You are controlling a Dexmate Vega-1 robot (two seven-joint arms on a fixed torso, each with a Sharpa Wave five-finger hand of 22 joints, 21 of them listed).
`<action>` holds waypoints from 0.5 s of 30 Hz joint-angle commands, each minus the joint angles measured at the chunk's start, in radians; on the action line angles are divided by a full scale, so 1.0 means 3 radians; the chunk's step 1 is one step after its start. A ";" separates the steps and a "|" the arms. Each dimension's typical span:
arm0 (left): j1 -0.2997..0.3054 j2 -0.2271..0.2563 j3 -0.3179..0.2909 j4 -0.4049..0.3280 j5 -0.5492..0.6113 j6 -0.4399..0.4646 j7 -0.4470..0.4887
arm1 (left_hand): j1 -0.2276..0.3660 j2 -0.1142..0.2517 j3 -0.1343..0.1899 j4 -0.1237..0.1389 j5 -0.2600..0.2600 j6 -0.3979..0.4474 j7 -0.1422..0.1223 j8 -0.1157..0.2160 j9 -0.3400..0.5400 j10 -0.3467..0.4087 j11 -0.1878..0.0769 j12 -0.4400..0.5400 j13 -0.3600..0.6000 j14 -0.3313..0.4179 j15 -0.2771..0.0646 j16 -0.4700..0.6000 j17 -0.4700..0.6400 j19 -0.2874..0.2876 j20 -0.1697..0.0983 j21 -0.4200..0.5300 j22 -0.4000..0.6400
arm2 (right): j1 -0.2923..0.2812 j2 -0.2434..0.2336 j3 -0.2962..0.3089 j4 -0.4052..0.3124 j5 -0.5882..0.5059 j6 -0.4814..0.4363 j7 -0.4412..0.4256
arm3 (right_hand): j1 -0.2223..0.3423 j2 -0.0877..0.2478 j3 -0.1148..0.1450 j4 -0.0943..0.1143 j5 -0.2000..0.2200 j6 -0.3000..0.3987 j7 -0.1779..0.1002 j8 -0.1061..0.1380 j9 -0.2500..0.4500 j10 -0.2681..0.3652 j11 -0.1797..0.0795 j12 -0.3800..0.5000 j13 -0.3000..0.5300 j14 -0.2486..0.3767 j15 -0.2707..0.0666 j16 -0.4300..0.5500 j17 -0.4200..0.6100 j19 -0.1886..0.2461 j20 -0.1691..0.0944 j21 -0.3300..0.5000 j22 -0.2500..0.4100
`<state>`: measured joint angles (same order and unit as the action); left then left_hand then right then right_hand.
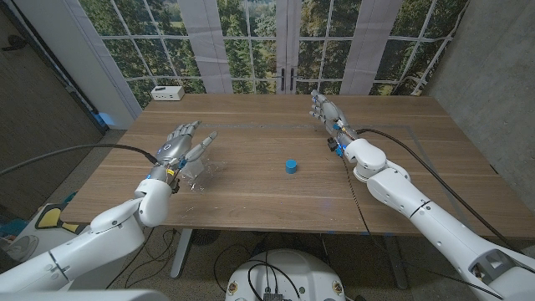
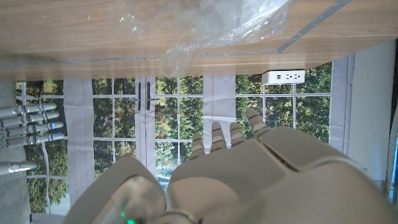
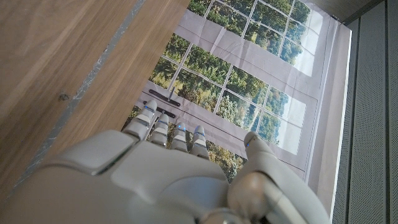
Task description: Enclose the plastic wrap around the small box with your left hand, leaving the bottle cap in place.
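The left hand hovers over the left part of the table, fingers apart and stretched forward, holding nothing. Just under it lies the wrap, a crumpled clear sheet on the wood; whether the hand touches it cannot be told. In the left wrist view the wrap shows as a glossy, wrinkled film on the table beneath the hand. A box inside the wrap cannot be made out.

The cap, small and blue, stands upright near the middle of the table, well apart from the wrap and from both hands.

The right hand is raised over the far right part of the table, fingers straight and spread, empty.

A white box with sockets sits at the far left corner.
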<state>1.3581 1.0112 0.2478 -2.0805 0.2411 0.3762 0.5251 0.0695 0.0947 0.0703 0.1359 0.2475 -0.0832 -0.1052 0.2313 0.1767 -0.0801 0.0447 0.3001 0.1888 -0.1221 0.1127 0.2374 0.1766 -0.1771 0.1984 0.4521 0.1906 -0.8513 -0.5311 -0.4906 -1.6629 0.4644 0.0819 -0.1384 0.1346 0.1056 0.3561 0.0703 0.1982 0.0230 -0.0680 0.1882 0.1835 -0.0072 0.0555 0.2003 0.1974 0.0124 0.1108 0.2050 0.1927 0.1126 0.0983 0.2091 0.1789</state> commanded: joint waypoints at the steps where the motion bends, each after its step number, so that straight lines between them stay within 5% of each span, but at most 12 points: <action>1: 0.0085 -0.0268 -0.0369 0.0271 -0.0543 -0.0973 0.0003 | 0.0036 0.0178 0.0027 0.0002 -0.0006 0.0042 -0.0014 0.0024 0.0006 0.0019 0.0001 0.0020 0.0011 0.0019 0.0005 0.0003 0.0004 -0.0068 0.0030 0.0023 0.0001 | 0.0017 0.0021 0.0015 0.0005 -0.0015 0.0033 -0.0028 | -0.0015 -0.0017 0.0022 0.0007 -0.0008 0.0016 0.0006 0.0018 0.0014 0.0007 0.0005 0.0007 0.0011 0.0015 0.0024 -0.0010 0.0016 0.0024 0.0001 0.0001 0.0010; 15: -0.0080 -0.0553 -0.0541 0.0658 -0.1200 -0.1895 -0.0510 | 0.0135 0.0172 0.0118 -0.0043 -0.0041 0.0130 0.0018 -0.0019 0.0006 0.0047 0.0026 -0.0030 0.0009 -0.0050 0.0058 -0.0093 0.0008 -0.0174 0.0041 -0.0063 0.0003 | -0.0037 -0.0002 0.0058 -0.0008 0.0011 0.0053 -0.0051 | -0.0011 -0.0022 0.0023 0.0002 -0.0008 0.0019 0.0010 0.0018 0.0013 0.0014 0.0012 0.0008 0.0010 0.0019 0.0024 -0.0009 0.0014 0.0042 0.0006 0.0006 0.0009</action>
<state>1.3655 0.9137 0.1322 -1.9698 0.0163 0.0179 0.4614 0.1009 0.1080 0.0987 0.1225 0.2360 -0.0508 -0.0978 0.2313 0.1768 -0.0606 0.0466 0.2944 0.1888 -0.1279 0.1290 0.2130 0.1767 -0.1729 0.2024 0.4362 0.1908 -0.8482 -0.5284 -0.4840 -1.6616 0.4624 0.0864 -0.1471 0.1346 0.1057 0.3561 0.0703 0.1982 0.0230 -0.0680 0.1882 0.1835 -0.0072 0.0555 0.2003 0.1974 0.0124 0.1107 0.2050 0.1928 0.1126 0.0983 0.2090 0.1789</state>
